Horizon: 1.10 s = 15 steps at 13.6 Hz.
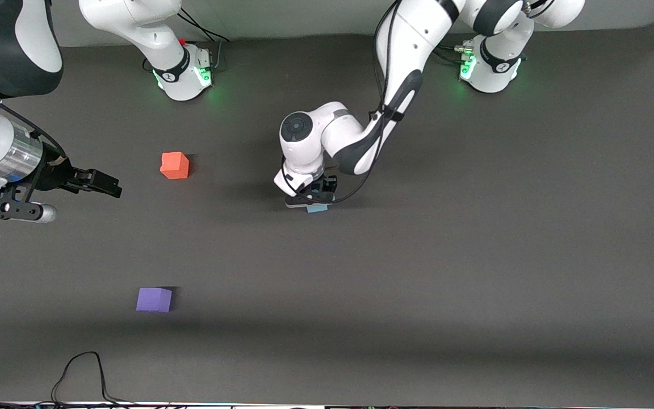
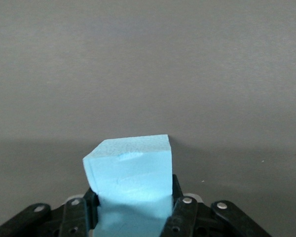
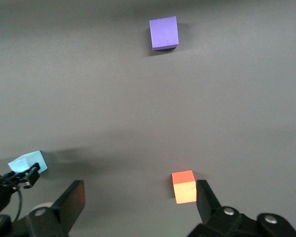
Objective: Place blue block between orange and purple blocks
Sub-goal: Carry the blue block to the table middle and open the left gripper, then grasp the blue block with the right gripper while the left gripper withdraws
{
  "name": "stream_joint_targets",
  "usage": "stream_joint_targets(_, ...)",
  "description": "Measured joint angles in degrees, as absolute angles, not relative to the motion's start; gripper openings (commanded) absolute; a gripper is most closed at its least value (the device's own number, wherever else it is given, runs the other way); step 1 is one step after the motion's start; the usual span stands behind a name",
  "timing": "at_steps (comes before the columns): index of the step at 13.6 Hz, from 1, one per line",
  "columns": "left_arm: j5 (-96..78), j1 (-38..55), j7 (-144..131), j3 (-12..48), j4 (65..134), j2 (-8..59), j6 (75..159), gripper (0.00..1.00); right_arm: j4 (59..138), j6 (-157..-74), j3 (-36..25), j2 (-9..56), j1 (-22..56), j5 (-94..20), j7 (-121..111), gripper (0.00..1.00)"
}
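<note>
The blue block (image 1: 317, 208) is at mid-table, held between the fingers of my left gripper (image 1: 311, 199), low at the table surface. In the left wrist view the block (image 2: 130, 168) fills the space between the fingers (image 2: 181, 210), which press into its sides. The orange block (image 1: 175, 165) lies toward the right arm's end, and the purple block (image 1: 154, 299) lies nearer the front camera than it. My right gripper (image 1: 108, 186) hangs open and empty in the air beside the orange block. Its wrist view shows the orange (image 3: 184, 186), purple (image 3: 164, 32) and blue (image 3: 28, 162) blocks.
A black cable (image 1: 83, 372) loops on the dark mat near its front edge. The two arm bases (image 1: 185, 74) (image 1: 491, 68) stand along the back edge.
</note>
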<state>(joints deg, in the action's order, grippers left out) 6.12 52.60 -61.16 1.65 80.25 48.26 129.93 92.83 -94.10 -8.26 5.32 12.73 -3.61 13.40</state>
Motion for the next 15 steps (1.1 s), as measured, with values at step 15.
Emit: stream_joint_targets(15,-4.88,24.20,-32.67,0.39,80.12,22.81,99.99,1.00,93.17,-101.28,-7.59,8.11,30.21,-7.80,25.08,1.00)
